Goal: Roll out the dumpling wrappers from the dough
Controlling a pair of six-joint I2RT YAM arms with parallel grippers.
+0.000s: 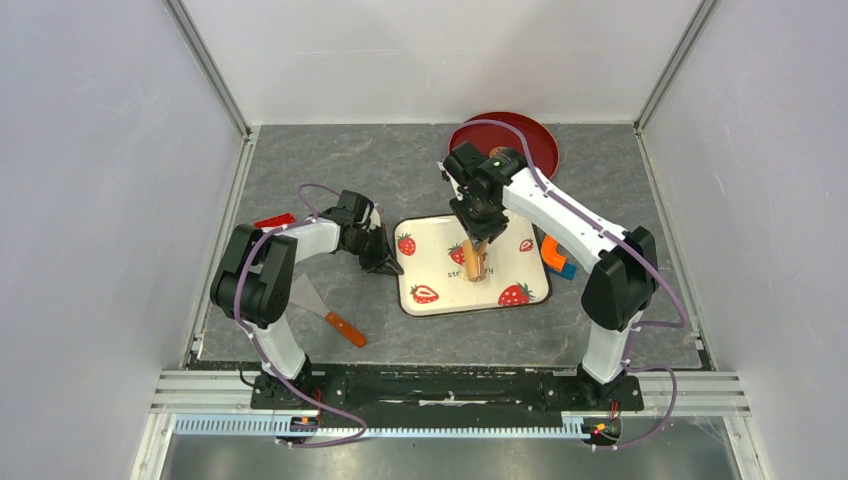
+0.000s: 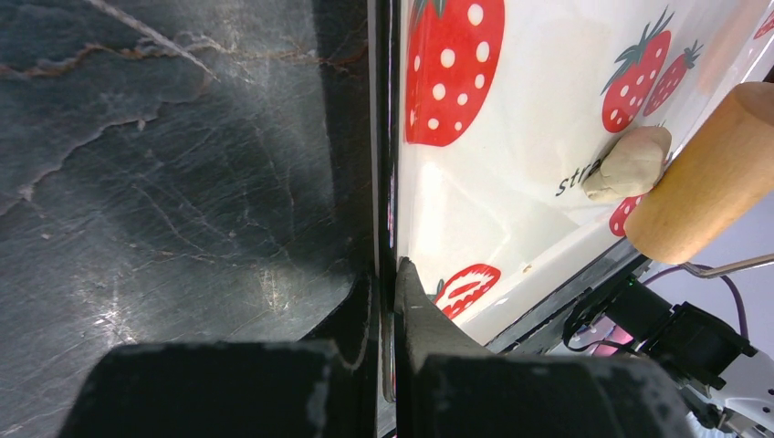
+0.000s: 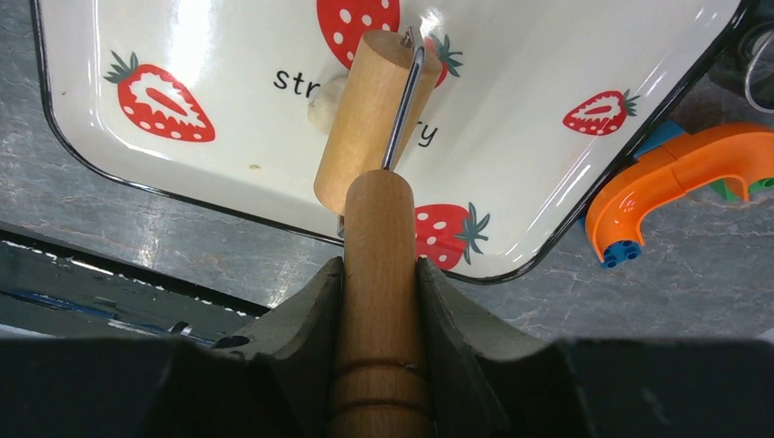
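A white strawberry-print tray (image 1: 436, 266) lies mid-table. On it sits a small pale cream dough lump (image 2: 630, 162), still thick; no thin round wrapper shows. My right gripper (image 3: 380, 269) is shut on the wooden handle (image 3: 379, 237) of a small rolling pin. Its wooden drum (image 3: 360, 119) is held above the tray over the dough (image 3: 326, 103), which peeks out at its left side. My left gripper (image 2: 388, 274) is shut on the tray's left rim (image 2: 387, 137), one finger inside and one outside. In the top view the left gripper (image 1: 385, 262) is at the tray's left edge and the right gripper (image 1: 478, 230) is over the roller (image 1: 473, 262).
A red plate (image 1: 532, 140) stands at the back behind the right arm. An orange and blue toy piece (image 1: 556, 256) lies just right of the tray, also in the right wrist view (image 3: 680, 173). A scraper with an orange handle (image 1: 343, 327) lies front left; a red object (image 1: 272, 220) sits behind the left arm.
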